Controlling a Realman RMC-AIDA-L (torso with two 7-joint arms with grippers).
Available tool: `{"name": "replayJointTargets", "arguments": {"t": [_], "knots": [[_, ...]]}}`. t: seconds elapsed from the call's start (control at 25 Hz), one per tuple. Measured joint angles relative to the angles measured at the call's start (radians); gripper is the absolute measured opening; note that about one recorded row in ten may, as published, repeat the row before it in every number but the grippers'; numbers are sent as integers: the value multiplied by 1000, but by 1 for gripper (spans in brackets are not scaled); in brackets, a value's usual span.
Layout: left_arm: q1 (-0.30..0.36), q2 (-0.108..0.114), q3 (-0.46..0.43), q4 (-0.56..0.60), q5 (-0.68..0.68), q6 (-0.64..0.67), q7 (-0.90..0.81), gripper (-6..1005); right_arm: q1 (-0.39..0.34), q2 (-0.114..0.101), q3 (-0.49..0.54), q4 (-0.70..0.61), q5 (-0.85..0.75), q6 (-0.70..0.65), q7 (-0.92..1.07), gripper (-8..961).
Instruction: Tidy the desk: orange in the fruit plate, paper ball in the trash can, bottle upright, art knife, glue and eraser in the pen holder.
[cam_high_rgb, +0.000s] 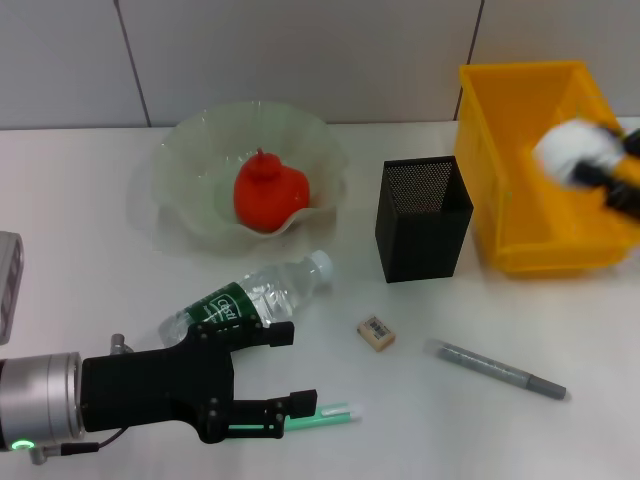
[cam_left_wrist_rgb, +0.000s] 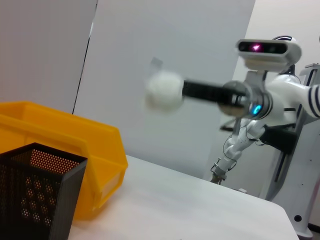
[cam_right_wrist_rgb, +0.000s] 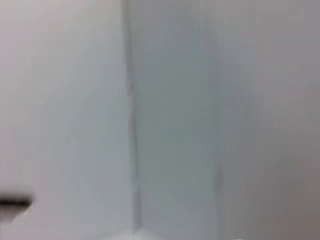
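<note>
The red-orange orange (cam_high_rgb: 270, 195) sits in the pale-green fruit plate (cam_high_rgb: 190, 150). Lying on its side on the desk (cam_high_rgb: 560, 320) is the bottle (cam_high_rgb: 250, 300), just behind my left gripper (cam_high_rgb: 285, 372), which is open low at the front left. A green glue stick (cam_high_rgb: 335, 411) lies by its near finger. The beige eraser (cam_high_rgb: 376, 332) and a grey pen-shaped art knife (cam_high_rgb: 498, 369) rest in front of the black mesh pen holder (cam_high_rgb: 422, 218). My right gripper (cam_high_rgb: 592, 165) is shut on the white paper ball (cam_high_rgb: 565, 148) above the yellow trash can (cam_high_rgb: 500, 170). The left wrist view shows the paper ball (cam_left_wrist_rgb: 164, 91) in the air.
A grey device (cam_high_rgb: 8, 280) sits at the desk's left edge. A pale wall runs behind the desk. The trash can (cam_left_wrist_rgb: 65, 145) stands close beside the pen holder (cam_left_wrist_rgb: 35, 190). The right wrist view shows only blank wall.
</note>
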Motion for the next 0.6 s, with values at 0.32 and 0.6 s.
{"name": "replayJointTargets", "arguments": {"t": [0.32,0.6], "knots": [[0,-1,0,0,0,1,0,861,-6,21,154,5,60,282,-10,542],[-1,-3,0,0,1,5,-9,861,32,9,94,9,0,414,61,589]]}}
